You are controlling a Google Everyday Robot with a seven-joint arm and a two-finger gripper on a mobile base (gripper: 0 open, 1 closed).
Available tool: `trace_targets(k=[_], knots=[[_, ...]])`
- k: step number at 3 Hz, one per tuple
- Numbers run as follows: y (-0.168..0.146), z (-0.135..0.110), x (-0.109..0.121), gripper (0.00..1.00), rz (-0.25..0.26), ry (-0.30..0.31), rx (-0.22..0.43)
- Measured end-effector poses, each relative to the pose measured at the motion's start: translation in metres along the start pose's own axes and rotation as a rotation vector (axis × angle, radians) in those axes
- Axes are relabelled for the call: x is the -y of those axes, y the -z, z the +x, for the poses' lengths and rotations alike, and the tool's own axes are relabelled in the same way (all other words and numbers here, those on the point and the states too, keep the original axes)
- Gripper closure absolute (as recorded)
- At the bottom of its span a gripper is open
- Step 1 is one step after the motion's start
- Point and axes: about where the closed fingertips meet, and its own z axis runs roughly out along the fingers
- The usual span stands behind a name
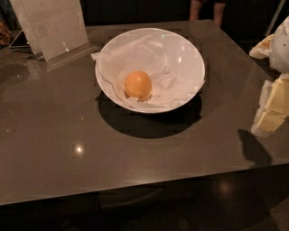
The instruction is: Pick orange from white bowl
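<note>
The orange (138,85) is small, round and smooth. It lies in the white bowl (187,54), left of the bowl's centre, on crumpled white paper. The bowl is wide and glossy and stands on the grey table, at its middle back. My gripper (271,110) shows as pale white and yellowish parts at the right edge of the view, above the table's right side. It is well to the right of the bowl and apart from it. Nothing shows in its grasp.
A clear acrylic sign holder (52,27) stands at the back left of the table (67,131). The table's front edge runs across the lower part of the view, with dark floor below. A person's legs (205,9) show behind the table.
</note>
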Motion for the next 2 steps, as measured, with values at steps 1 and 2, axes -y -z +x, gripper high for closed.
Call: trace_targets(k=[1, 2], knots=[[0.000, 0.000, 0.000, 0.00, 0.000, 0.000, 0.000], [0.000, -0.007, 0.017, 0.00, 0.005, -0.043, 0.077]])
